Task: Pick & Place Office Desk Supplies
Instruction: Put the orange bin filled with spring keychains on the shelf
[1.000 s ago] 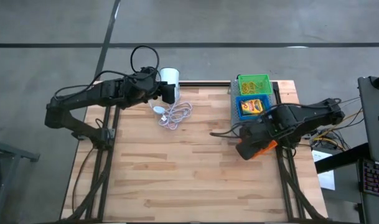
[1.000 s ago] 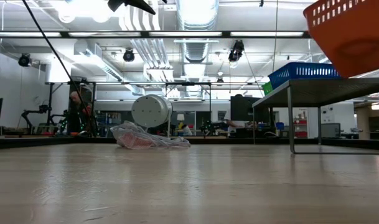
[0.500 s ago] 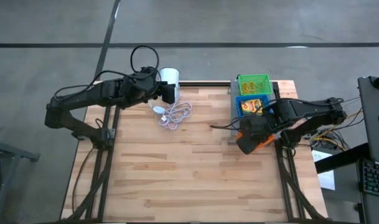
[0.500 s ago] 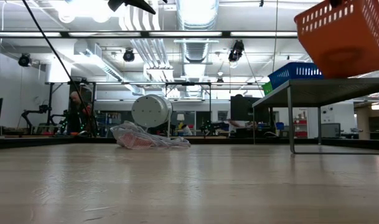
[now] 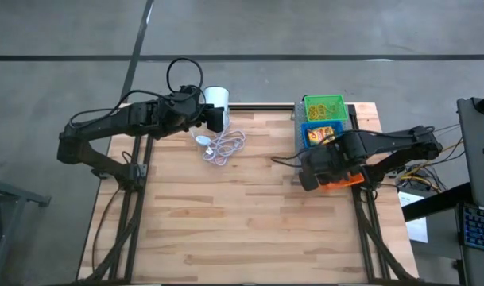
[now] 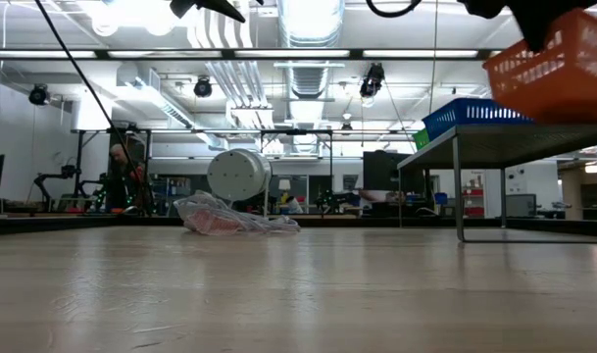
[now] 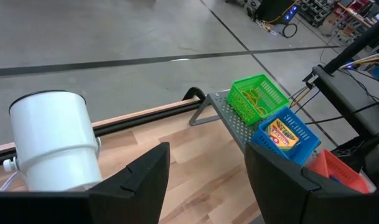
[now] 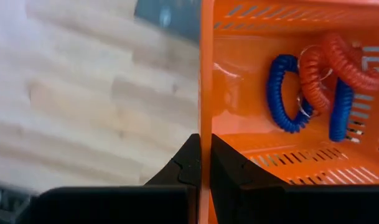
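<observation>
Three baskets — orange (image 5: pixel 342 178), blue (image 5: pixel 324 135), green (image 5: pixel 325 108); one crayon box (image 5: pixel 322 137); one white cylinder (image 5: pixel 215 98).

Both arms are dark, near-black, jointed links with rounded housings; the left arm (image 5: pixel 114 127) carries a black cable looping in an arc just left of the white cylinder (image 5: pixel 216 98), and a thin dark cable trails off the right arm (image 5: pixel 385 147) on its cylinder-facing side. The left gripper (image 7: pixel 205 180) has two broad, flat, matte black fingers (image 7: pixel 136 183) with angular bevelled edges. The right gripper (image 8: pixel 200 165) has black fingers tapering to narrow tips.
</observation>
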`<state>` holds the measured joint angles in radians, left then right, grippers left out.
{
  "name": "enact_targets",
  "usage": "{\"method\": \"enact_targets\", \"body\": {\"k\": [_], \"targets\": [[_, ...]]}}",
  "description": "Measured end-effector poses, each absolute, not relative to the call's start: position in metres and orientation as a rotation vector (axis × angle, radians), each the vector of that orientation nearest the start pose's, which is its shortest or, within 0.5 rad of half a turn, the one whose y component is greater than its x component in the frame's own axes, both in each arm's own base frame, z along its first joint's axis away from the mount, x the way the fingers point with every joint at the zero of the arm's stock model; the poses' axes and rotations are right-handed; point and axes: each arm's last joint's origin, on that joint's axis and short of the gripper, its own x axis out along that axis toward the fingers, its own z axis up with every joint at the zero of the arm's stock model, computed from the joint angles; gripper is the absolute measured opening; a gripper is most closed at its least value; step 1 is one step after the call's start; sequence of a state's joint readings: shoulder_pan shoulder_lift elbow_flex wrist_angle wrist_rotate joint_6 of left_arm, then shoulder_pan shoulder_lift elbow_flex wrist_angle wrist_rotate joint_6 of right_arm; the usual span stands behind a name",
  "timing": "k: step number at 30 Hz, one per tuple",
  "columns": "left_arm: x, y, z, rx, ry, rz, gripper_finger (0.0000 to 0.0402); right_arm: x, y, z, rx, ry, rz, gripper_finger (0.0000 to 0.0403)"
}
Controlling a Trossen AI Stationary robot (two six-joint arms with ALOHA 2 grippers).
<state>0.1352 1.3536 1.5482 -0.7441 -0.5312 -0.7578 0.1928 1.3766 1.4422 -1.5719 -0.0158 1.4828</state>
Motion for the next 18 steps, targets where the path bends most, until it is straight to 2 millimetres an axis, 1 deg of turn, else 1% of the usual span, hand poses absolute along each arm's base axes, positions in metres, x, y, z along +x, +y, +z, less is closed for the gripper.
{"method": "enact_targets", "body": {"k": [4, 7, 11, 18], "targets": [[0.267, 0.051, 0.419, -0.601, 0.274, 0.819, 0.0212, 0.213, 0.037, 0.343, 1.015, 1.188, -1.029, 0.0013], [0.266, 0.051, 0.419, -0.601, 0.274, 0.819, 0.0212, 0.213, 0.034, 0.343, 1.026, 1.17, -1.05, 0.0013], [0.267, 0.051, 0.419, -0.601, 0.274, 0.819, 0.0212, 0.218, 0.032, 0.338, 1.026, 1.18, -1.076, 0.0013], [0.266, 0.051, 0.419, -0.601, 0.274, 0.819, 0.0212, 0.239, 0.027, 0.32, 1.006, 1.282, -1.102, 0.0013]]}}
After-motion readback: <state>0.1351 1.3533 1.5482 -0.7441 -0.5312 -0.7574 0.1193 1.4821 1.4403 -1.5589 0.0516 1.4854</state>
